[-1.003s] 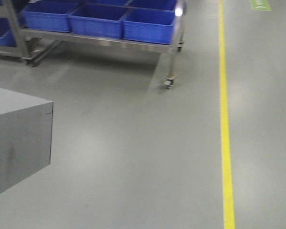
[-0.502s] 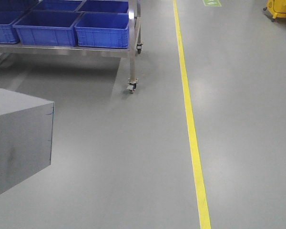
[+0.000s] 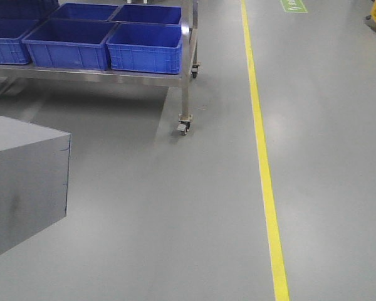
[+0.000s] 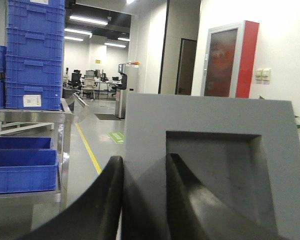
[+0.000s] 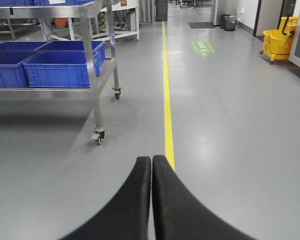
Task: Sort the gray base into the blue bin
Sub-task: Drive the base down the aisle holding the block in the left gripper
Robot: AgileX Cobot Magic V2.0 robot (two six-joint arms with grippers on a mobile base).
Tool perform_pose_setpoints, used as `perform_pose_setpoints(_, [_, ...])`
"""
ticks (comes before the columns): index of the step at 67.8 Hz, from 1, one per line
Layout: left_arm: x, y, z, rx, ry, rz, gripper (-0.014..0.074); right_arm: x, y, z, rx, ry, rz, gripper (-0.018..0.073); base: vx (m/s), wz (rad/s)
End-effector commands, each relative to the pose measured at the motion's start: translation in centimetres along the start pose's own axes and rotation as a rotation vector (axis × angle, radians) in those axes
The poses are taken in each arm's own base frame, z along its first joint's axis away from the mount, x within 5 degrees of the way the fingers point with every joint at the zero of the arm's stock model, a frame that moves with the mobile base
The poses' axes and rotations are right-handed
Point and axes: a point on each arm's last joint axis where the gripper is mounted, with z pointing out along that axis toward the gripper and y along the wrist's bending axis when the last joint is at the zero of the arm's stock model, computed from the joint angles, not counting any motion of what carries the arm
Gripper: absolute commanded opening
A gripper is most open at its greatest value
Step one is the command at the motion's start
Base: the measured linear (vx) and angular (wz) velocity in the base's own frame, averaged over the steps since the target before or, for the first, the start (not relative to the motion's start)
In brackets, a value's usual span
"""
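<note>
On the left wrist view: the gray base (image 4: 210, 165) fills the lower centre and right, recess face toward the camera.
Left hand (image 4: 142, 200): pinching the gray base; one finger lies against the outer side, the other inside the square recess, wall clamped between them.
Right hand (image 5: 151, 200): fingers pressed together, nothing held, pointed down the aisle.
Gray base, front view: seen at lower left (image 3: 25, 182), carried off the floor (image 3: 175, 219), well apart from the bins.
Blue bin (image 3: 145, 47): nearest of several blue crates set on a wheeled steel rack (image 3: 187, 75), upper left of the front view; appears empty, contents of the others cannot be told.
Other markers: yellow floor line (image 3: 263, 163) runs past the rack's right end; yellow mop bucket (image 5: 277, 45) far right, clear of the path.
Step in hand: judged to be transport; the block is gripped and the base is being brought toward the rack. Placement not yet done.
Next move: the rack must be closed on, staying left of the yellow line, then the left arm raised over the bin's lip and the block centred above the open crate before release.
Risk: grip is on one thin wall only, so tilt or slip is possible on a hard stop.
</note>
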Motion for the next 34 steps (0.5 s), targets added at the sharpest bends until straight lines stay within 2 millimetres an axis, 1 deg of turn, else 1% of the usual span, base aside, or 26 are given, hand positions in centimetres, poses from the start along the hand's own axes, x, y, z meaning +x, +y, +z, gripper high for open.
perform_pose_setpoints(1, [-1.96, -0.19, 0.07, 0.007, -0.130, -0.019, -0.0008, -0.53, -0.04, 0.13, 0.006, -0.054, -0.019, -0.0005, 0.34, 0.15])
perform_pose_setpoints(34, [-1.96, -0.19, 0.07, 0.007, -0.130, -0.019, -0.0008, -0.53, -0.04, 0.13, 0.006, -0.054, -0.019, -0.0005, 0.35, 0.11])
